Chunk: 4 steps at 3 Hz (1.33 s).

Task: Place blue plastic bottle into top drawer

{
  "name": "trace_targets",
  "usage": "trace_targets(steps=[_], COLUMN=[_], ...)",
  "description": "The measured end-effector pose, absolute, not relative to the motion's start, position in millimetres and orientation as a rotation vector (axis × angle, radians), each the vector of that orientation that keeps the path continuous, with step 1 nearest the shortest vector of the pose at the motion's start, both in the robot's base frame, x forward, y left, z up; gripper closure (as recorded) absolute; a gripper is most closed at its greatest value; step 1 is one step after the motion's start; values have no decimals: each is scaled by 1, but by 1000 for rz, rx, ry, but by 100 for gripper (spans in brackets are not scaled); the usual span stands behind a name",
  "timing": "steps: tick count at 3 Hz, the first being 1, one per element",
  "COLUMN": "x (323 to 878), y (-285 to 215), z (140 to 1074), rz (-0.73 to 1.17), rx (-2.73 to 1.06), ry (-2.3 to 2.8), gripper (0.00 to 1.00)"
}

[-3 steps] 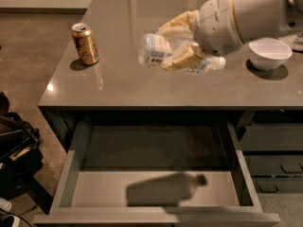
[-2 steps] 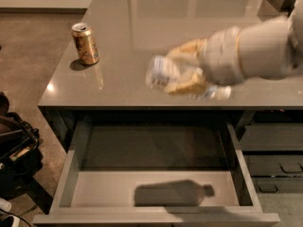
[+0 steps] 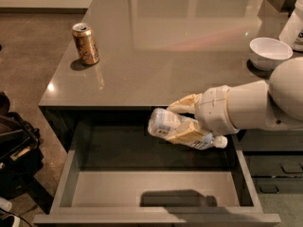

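My gripper [image 3: 185,121] is shut on the blue plastic bottle [image 3: 166,123], a clear bottle with a pale label, lying sideways with its white cap [image 3: 220,142] pointing right. The tan fingers [image 3: 189,132] clasp it around its middle. The bottle hangs over the open top drawer [image 3: 156,188], above its back right part and just in front of the counter edge. Its shadow falls on the drawer's pale grey floor near the front.
An orange-gold soda can [image 3: 85,43] stands on the grey counter [image 3: 165,56] at the left. A white bowl [image 3: 270,53] sits at the counter's right edge. Dark drawers with bar handles [image 3: 279,174] are at the right. Dark bags [image 3: 14,150] lie on the floor at the left.
The gripper has carried the bottle from above the counter forward and down, over the open drawer. The bottle's shadow in the drawer has shifted right.
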State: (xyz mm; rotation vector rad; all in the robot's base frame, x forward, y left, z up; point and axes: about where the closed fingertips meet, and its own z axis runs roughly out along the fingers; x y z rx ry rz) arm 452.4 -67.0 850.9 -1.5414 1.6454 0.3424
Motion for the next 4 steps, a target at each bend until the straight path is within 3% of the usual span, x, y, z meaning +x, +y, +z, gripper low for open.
trace_targets(steps=[2, 4], x=[454, 454], y=[-65, -56], z=[834, 726], rz=[350, 449], rx=[-1499, -1353], ry=[1669, 1727], gripper=[100, 100])
